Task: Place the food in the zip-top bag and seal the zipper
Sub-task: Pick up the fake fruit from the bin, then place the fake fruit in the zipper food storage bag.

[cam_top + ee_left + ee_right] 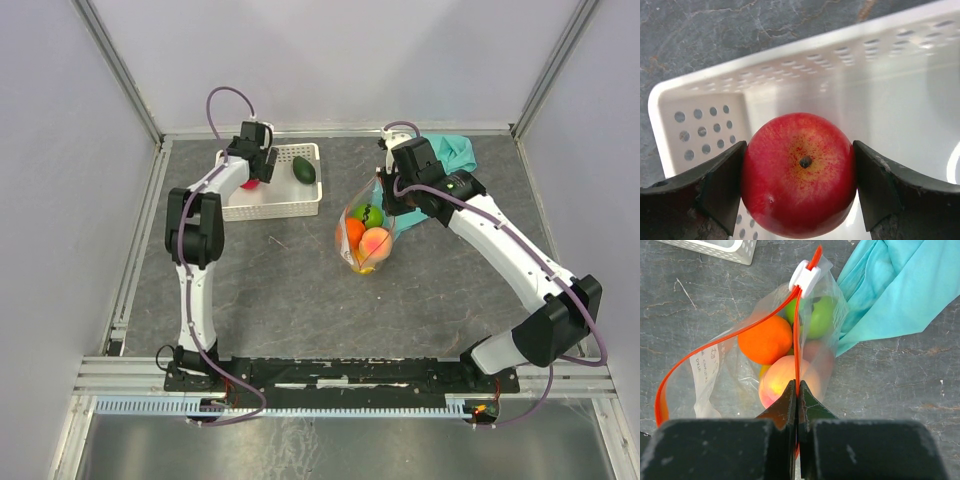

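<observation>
Left jaws were clamped on the red apple (799,172), their pads (722,185) touching both its flanks, low inside the white perforated basket (790,65) near one corner. A dark green fruit (304,171) lay at the basket's far right end. The right jaws were clenched on the zipper (796,340), pinching one red-orange strip while the other bowed outward, leaving the mouth agape. The zip-top bag (365,240) stood on the counter (300,300) just right of the basket, holding an orange fruit (765,339), a green fruit (821,315) and a peach-pink fruit (782,377). A white slider (807,275) sat at the zipper's far end, beside the teal cloth (890,290).
</observation>
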